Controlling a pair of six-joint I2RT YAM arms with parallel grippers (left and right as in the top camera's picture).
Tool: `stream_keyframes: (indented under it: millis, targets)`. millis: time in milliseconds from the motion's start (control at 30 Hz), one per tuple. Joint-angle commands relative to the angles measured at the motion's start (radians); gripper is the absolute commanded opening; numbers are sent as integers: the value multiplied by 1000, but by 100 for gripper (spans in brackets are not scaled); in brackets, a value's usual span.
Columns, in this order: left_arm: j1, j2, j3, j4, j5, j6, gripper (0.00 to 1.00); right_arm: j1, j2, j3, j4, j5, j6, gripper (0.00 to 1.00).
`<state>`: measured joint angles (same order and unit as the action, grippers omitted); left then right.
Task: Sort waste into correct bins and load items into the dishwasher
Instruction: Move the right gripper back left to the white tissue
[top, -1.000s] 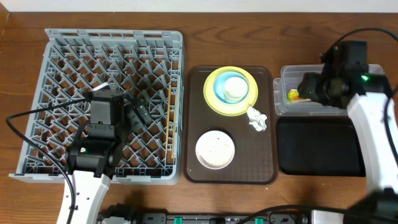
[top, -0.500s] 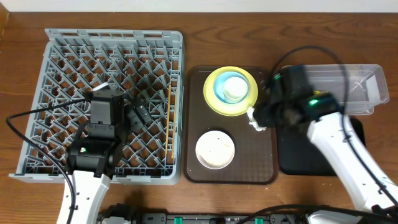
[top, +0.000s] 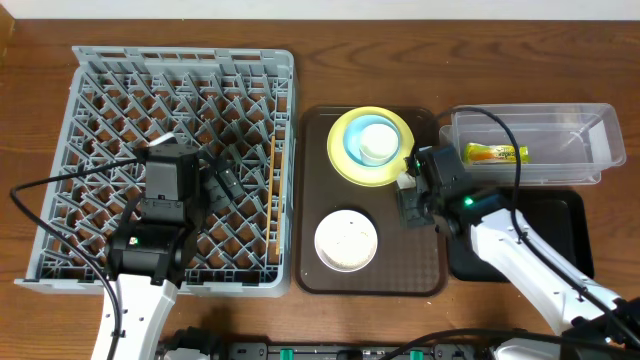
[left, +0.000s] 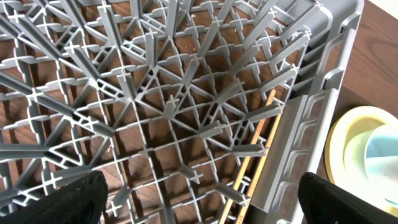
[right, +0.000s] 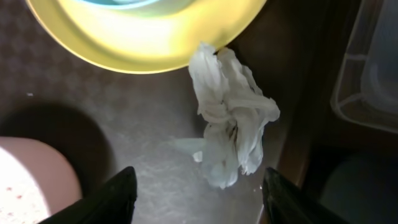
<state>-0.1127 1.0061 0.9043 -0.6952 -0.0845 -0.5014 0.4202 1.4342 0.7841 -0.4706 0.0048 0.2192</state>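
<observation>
Wooden surface (top: 30, 40) carries a brown tray (top: 400, 262). Near its right edge lies the paper scrap (right: 233, 124), the right hand (right: 199, 196) part open above it. Left of the tray the left hand (left: 202, 200) hangs open over the grey rack (left: 292, 143); right of it the snack wrapper (top: 495, 153) lies in the clear tub (top: 585, 140).

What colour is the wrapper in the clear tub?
The wrapper is yellow-green with orange, clearest in the overhead view.
</observation>
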Motion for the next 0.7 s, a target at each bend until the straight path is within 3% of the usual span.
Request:
stream_keyframes:
  millis: [0,333,667]
  targets:
    - [3,1,-3,-1,-5,-8,99,5,8,-62,59,21,-7,68]
    - [3,1,-3,-1,-5,-8,99,5,8,-192,244,21,-7,63]
    - [3,1,-3,-1,-5,-8,99,4,23,-210,293,28,-8,60]
